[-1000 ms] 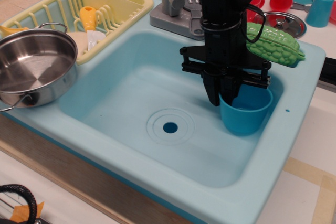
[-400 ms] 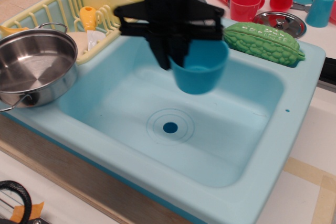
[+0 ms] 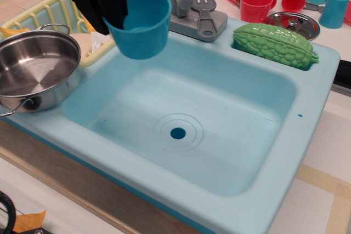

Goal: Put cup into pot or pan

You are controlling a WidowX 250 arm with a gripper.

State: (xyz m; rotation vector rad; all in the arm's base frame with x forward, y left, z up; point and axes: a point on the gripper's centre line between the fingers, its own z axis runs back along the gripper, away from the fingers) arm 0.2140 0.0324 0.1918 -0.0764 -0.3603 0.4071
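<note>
**Blue cup flies toward the pot**

Up and to the left went the blue cup [image 3: 141, 26]; before, it sat low in the right side of the sink [image 3: 219, 152]. Now the gripper [image 3: 118, 12] pinches the cup's rim and holds it high, mouth up, over the sink's far left corner, beside the yellow rack [image 3: 49, 12]. Held high, it can clear the edge. The shiny pot [image 3: 35, 75] waits at the left, empty and wide. I think the cup must go further left, then down.

Cup [image 3: 141, 28] – aloft, right of pot [image 3: 35, 75]
</note>
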